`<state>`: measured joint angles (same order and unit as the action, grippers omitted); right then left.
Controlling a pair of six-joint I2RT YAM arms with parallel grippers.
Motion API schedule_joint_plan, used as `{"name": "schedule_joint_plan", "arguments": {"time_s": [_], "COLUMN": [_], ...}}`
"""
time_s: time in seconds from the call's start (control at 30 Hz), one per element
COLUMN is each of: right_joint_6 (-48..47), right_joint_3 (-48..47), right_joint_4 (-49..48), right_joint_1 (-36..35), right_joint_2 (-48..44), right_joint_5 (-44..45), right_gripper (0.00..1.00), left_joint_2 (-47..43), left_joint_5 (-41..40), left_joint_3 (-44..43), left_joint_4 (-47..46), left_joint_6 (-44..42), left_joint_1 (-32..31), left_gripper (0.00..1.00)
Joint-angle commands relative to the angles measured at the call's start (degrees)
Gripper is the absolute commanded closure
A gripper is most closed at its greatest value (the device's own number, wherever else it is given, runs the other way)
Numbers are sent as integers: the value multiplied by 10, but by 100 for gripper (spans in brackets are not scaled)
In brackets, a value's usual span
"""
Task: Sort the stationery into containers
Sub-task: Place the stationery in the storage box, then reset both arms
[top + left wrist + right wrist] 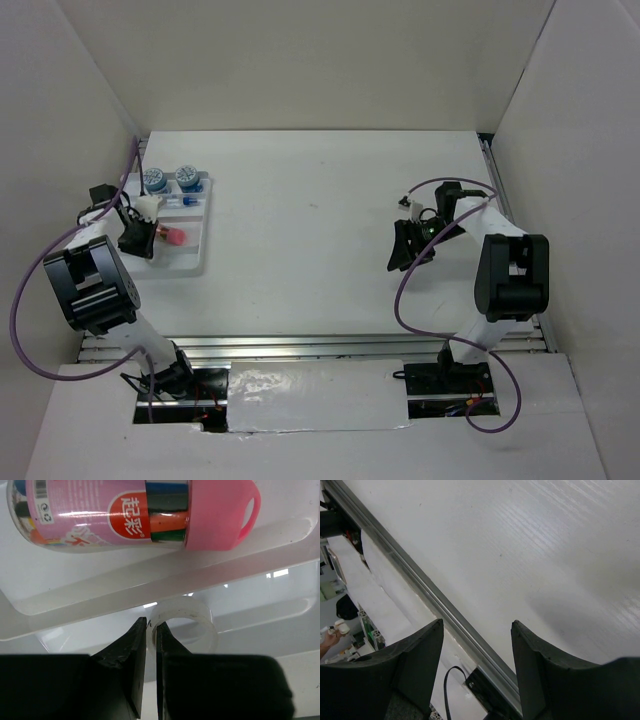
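1. Pinching the thin wall of the small white ring (200,625), the left gripper (151,632) is hanging over the white tray (280,545), its fingers nearly closed, one inside the hole and one outside
2. The tray is sitting by the left edge of the worktop (320,220), towards the far-left corner, and the ring is hovering or resting in one of its ridged compartments; I cannot tell whether it is touching the floor
3. The ring is looking like a roll of clear tape: milky, smooth and open in the middle. I am judging it light and fairly stiff but slippery, so this pinch across the wall is seeming the right hold, though the ring may be apt to swivel between the pads
4. The pink stubby cylinder (125,520) is lying on its side in the neighbouring compartment, just across a ridge. Its clear body is showing coloured pens and a pink label, and a pink cap with a loop is closing one end. It is looking ready to roll, so across the body is where I would be taking it
5. The two round blue pots (153,180) (187,178) are standing at the tray's far edge, with the small clear-blue tube (183,200) just beside them
6. The right gripper (477,645) is waiting over the right side of the worktop, well apart from the tray, its fingers standing moderately apart and holding nothing
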<state>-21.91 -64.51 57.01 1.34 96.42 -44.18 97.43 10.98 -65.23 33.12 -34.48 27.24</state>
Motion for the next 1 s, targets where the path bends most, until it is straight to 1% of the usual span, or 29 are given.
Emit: {"name": "schedule_joint_plan", "arguments": {"time_s": [0.0,0.03,0.07,0.13,0.17,0.3,0.4,0.5,0.63,0.67,0.7,0.73,0.77,0.8,0.83,0.87,0.93,0.97], "right_joint_6": [-1,-1,-1,-1,-1,-1,-1,-1,0,1,4,6,7,3,1,-3,-14,-16], "right_joint_3": [-19,-20,-20,-23,-23,-26,-28,-27,-25,-25,-24,-24,-22,-22,-20,-17,-12,-6], "right_joint_4": [6,6,6,7,8,10,13,13,15,13,13,11,12,13,18,18,7,-1], "right_joint_1": [-5,-5,-5,-5,-5,-5,-5,-5,-5,-5,-4,-4,-3,-1,1,8,18,26], "right_joint_2": [1,1,1,1,1,1,-2,-10,-23,-27,-36,-40,-47,-64,-74,-87,-132,-168], "right_joint_5": [0,1,1,2,2,-2,1,5,9,9,10,16,22,30,60,81,126,165], "right_gripper": [37,37,37,37,37,37,37,37,37,37,37,37,37,36,36,36,34,32], "left_joint_2": [5,5,5,6,6,0,-1,-10,-49,-70,-81,-98,-108,-115,-130,-138,-164,-173], "left_joint_5": [4,3,2,1,-1,2,3,14,83,108,119,141,151,161,169,176,178,188], "left_joint_3": [5,5,5,5,3,-1,-5,-15,-39,-52,-60,-77,-86,-97,-117,-125,-140,-142], "left_joint_4": [-17,-18,-19,-17,-16,-12,-8,4,42,50,66,76,85,110,121,132,151,157], "left_joint_6": [-11,-12,-12,-11,-11,-13,-13,-17,-28,-26,-22,-13,-9,-2,0,1,3,0], "left_joint_1": [2,4,3,3,3,3,3,6,18,18,18,14,11,6,-6,-13,-38,-46], "left_gripper": [82,81,75,69,64,56,54,55,54,49,38,25,18,3,1,1,1,1]}}
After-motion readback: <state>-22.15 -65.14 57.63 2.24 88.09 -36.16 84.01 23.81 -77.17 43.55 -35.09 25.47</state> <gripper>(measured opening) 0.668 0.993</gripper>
